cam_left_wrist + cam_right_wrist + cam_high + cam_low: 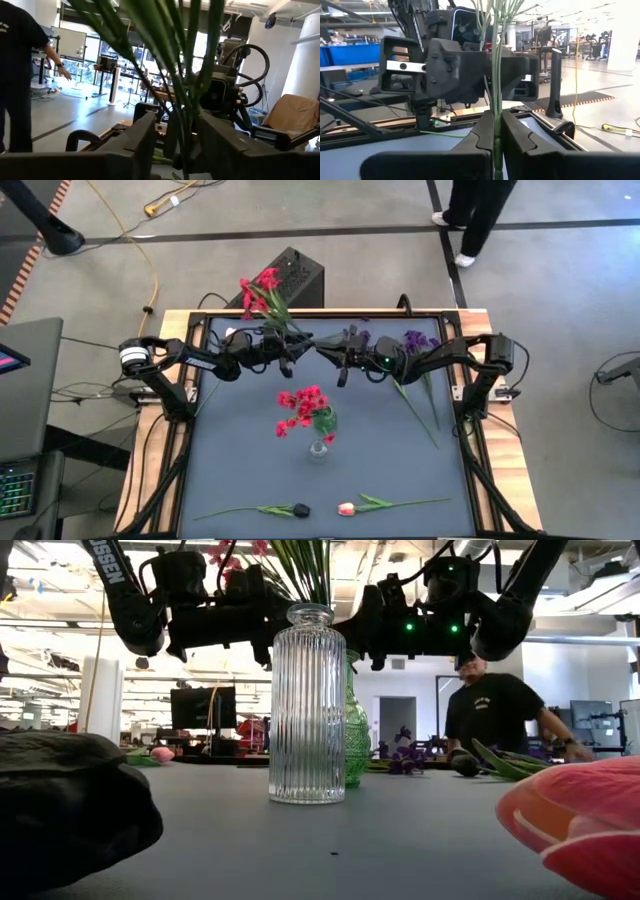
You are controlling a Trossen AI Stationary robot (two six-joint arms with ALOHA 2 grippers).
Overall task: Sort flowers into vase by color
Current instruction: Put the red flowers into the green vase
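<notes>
Even, diffuse light fills the high view, and the dark table (250,470) carries only faint, soft shadows. The low view is backlit by a bright ceiling and windows, so both arms read as near-silhouettes; the clear ribbed vase (307,710) is sharp with pale glints, while the dark tulip (70,805) and the pink tulip (580,825) up close are heavily blurred. In the left wrist view the stems (185,75) smear out of focus against glaring windows. The right wrist view is evenly lit and fairly crisp
</notes>
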